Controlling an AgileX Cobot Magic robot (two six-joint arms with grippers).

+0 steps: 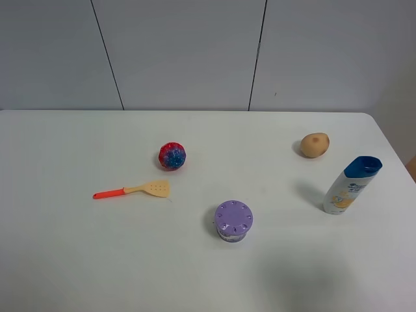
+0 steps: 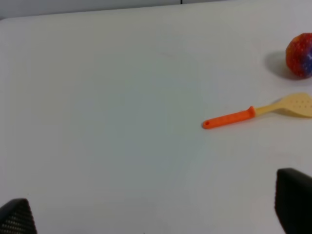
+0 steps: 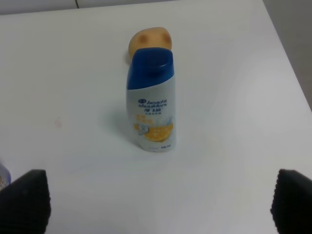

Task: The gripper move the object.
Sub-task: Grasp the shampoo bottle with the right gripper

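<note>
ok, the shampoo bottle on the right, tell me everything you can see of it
The shampoo bottle is tall, white, glossy plastic, with a blue cap on top and a label of blue print above a yellow-orange patch. It stands upright on the white table, near its right edge, apart from the potato behind it. Only the table touches it; the right gripper is open, short of it.

Potato (image 1: 314, 145), purple jar (image 1: 233, 221), spatula (image 1: 133, 190), ball (image 1: 172, 156)
</note>
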